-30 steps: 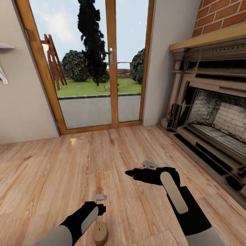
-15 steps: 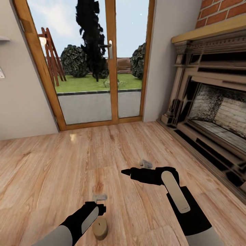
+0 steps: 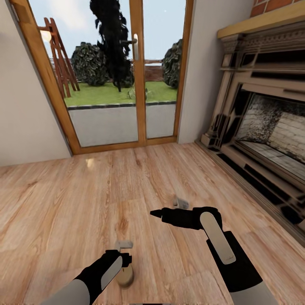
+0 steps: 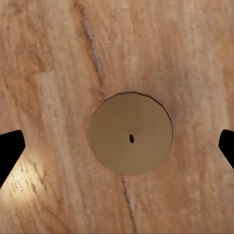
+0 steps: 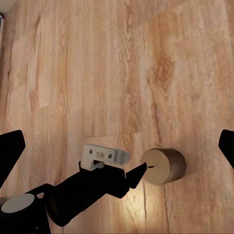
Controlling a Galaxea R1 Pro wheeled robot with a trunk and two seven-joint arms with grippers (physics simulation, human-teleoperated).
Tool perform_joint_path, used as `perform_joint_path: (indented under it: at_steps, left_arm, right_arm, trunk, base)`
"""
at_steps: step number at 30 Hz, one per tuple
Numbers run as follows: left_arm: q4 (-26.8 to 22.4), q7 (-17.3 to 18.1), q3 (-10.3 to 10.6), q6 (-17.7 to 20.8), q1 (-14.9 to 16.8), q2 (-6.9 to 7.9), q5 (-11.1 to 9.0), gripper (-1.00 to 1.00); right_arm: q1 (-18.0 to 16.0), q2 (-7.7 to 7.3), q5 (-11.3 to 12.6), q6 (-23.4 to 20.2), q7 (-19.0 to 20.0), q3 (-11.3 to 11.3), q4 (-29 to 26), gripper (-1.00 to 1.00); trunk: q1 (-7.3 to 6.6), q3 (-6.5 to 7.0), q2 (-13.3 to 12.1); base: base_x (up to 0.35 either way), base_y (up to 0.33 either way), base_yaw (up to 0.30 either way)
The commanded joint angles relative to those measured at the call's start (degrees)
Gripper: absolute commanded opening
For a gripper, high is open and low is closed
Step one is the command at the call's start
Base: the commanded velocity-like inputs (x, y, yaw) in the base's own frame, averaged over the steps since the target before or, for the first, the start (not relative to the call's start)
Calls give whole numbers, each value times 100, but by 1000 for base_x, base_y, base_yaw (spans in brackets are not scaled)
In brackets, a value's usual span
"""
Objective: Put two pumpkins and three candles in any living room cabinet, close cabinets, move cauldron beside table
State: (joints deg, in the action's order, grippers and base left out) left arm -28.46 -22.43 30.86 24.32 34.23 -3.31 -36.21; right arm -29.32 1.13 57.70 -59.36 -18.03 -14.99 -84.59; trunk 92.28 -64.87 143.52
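On light plank floor (image 3: 63, 203), candle (image 4: 130, 133) beneath left pincer (image 3: 123, 258).

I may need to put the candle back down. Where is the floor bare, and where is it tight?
Bare planks run from the candle toward the glass doors, and between the two arms. It is tight under the left gripper, where the candle stands, and along the fireplace.

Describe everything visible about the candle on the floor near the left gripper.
The candle is a short, stubby cream-beige cylinder with a flat round top and a small dark wick spot at its centre. It looks matte and waxy. It stands upright on the light wood plank floor, unlit. The left gripper is open directly above it, a dark fingertip to either side, with nothing visibly touching the candle but the floor.
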Motion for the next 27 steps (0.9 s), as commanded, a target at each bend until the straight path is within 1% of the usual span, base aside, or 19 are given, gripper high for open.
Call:
perform_joint_path:
  at_steps: [1,27]
  left_arm:
    - [-10,-52,43,11,5,2,-60,100]
    - [-38,-48,34,19,5,-3,-70,100]
  right_arm:
    - [-4,1,59,-13,-60,-2,-5,100]
    - [-4,9,65,-6,-60,-7,26,100]
  trunk:
    - [1,-28,4]
    - [68,-604,39]
  base:
    - [0,0,0]
    - [0,0,0]
